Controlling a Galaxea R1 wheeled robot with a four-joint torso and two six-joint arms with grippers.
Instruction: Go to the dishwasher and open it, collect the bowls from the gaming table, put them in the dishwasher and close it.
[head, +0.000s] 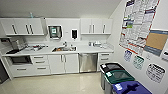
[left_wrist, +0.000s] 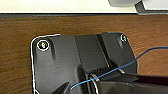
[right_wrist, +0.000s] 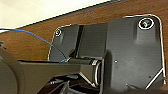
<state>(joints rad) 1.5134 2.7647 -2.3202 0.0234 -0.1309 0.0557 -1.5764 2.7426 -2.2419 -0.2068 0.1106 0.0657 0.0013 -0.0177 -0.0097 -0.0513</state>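
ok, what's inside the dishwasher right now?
Can't tell. The dishwasher is shut: its stainless front panel sits flush under the counter, between the white cabinet doors and a drawer stack. The panel covers the interior.

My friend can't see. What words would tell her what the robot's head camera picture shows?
A small kitchen: the steel-fronted dishwasher, shut, sits under a white counter just right of the sink. White cabinets hang above, and three bins stand along the poster-covered right wall.
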